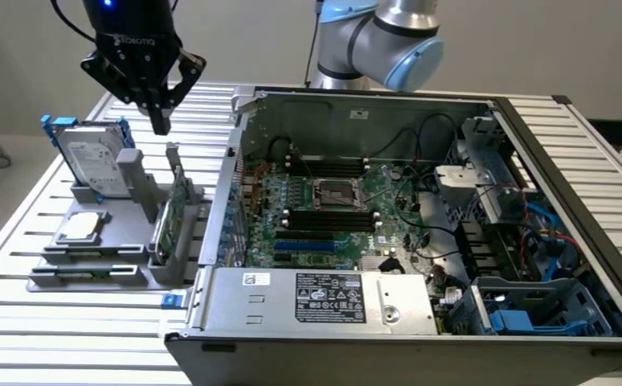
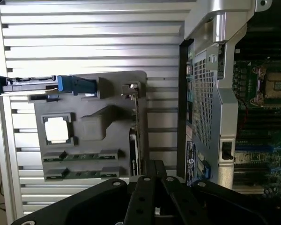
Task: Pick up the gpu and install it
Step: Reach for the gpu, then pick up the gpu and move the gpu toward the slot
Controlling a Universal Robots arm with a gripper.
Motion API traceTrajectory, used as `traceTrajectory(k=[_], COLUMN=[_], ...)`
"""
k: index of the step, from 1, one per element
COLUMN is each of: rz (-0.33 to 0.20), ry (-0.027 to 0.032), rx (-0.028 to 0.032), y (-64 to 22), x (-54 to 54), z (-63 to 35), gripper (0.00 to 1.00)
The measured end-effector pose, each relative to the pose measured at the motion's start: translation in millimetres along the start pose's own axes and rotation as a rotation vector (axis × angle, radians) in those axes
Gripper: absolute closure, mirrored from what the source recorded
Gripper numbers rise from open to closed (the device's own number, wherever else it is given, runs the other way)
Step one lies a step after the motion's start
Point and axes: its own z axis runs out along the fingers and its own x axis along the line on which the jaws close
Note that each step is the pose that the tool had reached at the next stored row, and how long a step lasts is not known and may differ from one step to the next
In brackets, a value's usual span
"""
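- The gripper (image 1: 161, 122) hangs closed and empty at 11 o'clock in the exterior view, above the far end of the grey holder (image 1: 128, 217);
- the gpu (image 1: 172, 211) stands on edge in that holder on the table (image 1: 32, 338), at 9 o'clock from the open case (image 1: 397, 358), untouched;
- likely risk: a shut gripper cannot straddle the thin card; lowered like this, it would strike the card's top edge or the holder;
- the hard drive (image 1: 89, 157), at 10 o'clock from the card, stands near; sideways drift could catch its blue rail.

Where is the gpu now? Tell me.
The gpu stands on edge in the grey holder on the exterior view's left, between the hard drive and the case, below the gripper.
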Motion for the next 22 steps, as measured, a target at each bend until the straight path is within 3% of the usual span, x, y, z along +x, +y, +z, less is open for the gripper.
traceTrajectory(k=[5, 19, 21, 22], rz=[-0.009, -0.015, -0.015, -0.015], ry=[-0.0052, -0.0050, -0.0050, -0.0050], rx=[-0.0007, -0.0007, -0.0007, -0.0007], y=[1.3, 1.3, 1.3, 1.3], x=[18.2, 18.9, 18.9, 18.9], z=[9.1, 9.3, 9.3, 9.3], gripper=[0.89, 0.89, 0.88, 0.83])
